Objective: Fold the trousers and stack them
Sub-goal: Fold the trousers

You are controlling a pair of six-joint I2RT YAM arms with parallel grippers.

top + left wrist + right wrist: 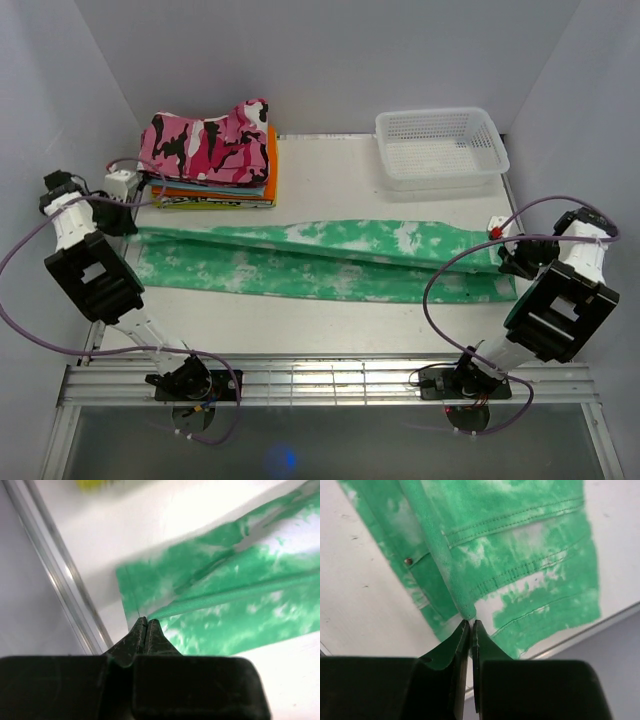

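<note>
The mint green and white blotched trousers [330, 255] lie stretched across the table from left to right, with one long layer raised over the other. My left gripper [122, 220] is shut on the leg end at the left; in the left wrist view its tips [145, 622] pinch a folded edge of the fabric [225, 605]. My right gripper [507, 258] is shut on the waist end at the right; in the right wrist view its tips [471, 623] hold a corner of the waistband [520, 555] just above the layer lying on the table.
A pink, black and white camouflage garment [205, 145] lies on a stack of blue, orange and yellow-green folded clothes [225, 190] at the back left. A white mesh basket [440, 145] stands at the back right. A metal rail [330, 380] runs along the near edge.
</note>
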